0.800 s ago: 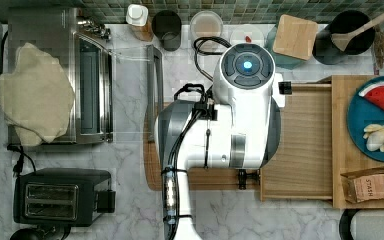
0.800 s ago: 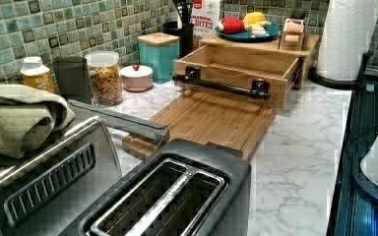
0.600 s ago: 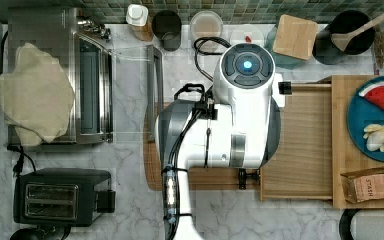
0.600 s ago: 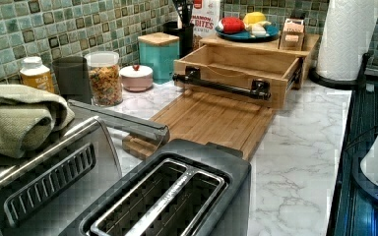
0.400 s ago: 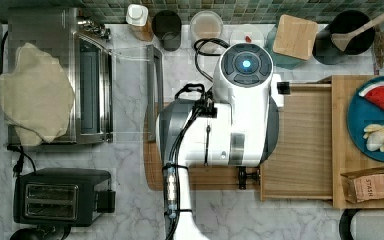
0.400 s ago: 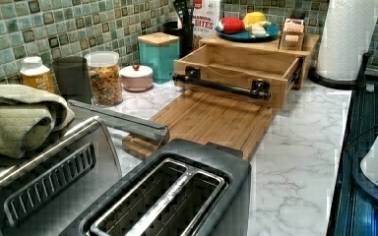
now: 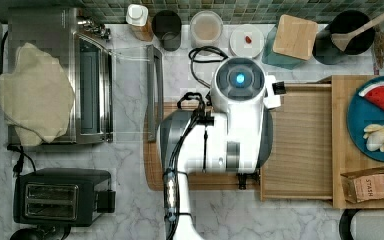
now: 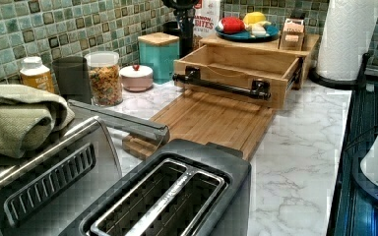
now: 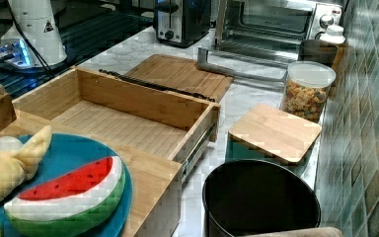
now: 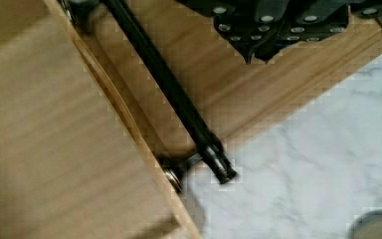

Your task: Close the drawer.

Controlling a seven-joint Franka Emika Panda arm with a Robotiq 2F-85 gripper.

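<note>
The drawer (image 7: 300,145) is a shallow light-wood tray pulled out of the bamboo stand (image 7: 342,150) toward the top view's left. Its inside is bare (image 9: 113,123). A black bar handle (image 8: 221,86) runs along its front wall. My arm (image 7: 235,125) hangs over the drawer's front and covers the handle in the top view. In the wrist view my gripper (image 10: 252,52) is shut, holds nothing, and sits above the cutting board just off the handle (image 10: 179,107), apart from it.
A darker bamboo cutting board (image 8: 211,123) lies on the marble in front of the drawer. A toaster oven (image 7: 90,85) with its door down and a black toaster (image 7: 60,195) stand beyond it. Jars and a teal canister (image 7: 294,37) line the tiled wall. A blue plate (image 7: 375,125) of toy food rests on the stand.
In the top view my arm has turned slightly. The drawer has stayed open by the same amount.
</note>
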